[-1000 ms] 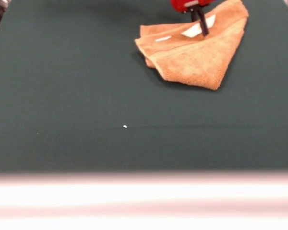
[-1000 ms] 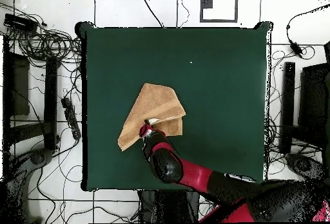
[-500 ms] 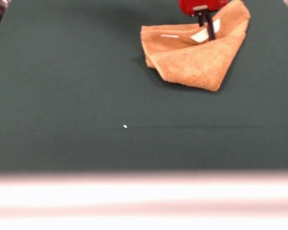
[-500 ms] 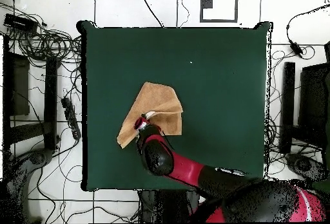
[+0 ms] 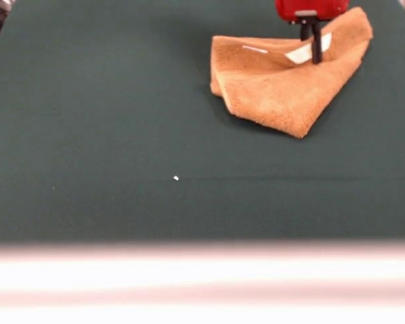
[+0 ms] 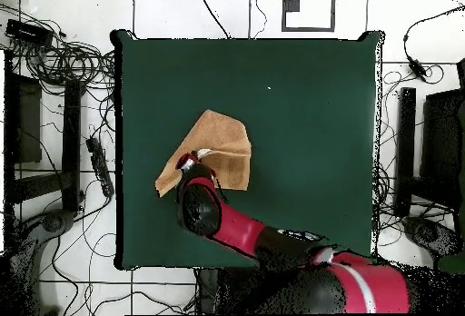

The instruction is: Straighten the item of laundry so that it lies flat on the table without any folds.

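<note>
Claw point(image 5: 313, 48) pinches the upper layer of the folded orange-tan towel point(image 5: 283, 94) beside its white label point(image 5: 305, 51), apparently to peel that fold open across the tabletop point(image 5: 108, 121).

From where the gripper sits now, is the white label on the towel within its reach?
Probably yes. The gripper is down on the folded towel right beside the white label, which lies uncovered on top with nothing between them.
</note>
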Motion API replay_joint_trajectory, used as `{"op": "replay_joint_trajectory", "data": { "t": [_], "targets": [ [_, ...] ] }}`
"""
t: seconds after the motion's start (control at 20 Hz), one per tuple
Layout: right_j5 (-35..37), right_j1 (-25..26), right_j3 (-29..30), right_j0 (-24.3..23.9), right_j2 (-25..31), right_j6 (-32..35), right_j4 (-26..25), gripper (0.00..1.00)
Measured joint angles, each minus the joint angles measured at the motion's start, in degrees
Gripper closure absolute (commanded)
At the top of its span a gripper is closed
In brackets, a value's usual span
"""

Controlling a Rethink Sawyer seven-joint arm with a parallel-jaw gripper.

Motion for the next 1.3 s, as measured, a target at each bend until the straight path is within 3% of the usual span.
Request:
{"op": "replay_joint_trajectory", "data": {
  "t": [0.65,0.85,1.3],
  "targets": [
    [1.27,-7.44,-1.21,17.65,-9.43,0.01,19.44,1.0],
    [3.91,-8.35,-2.95,21.96,-13.0,0.01,23.18,1.0],
    [10.87,-8.59,-7.89,29.64,-21.96,0.01,26.39,1.0]
  ]
}}
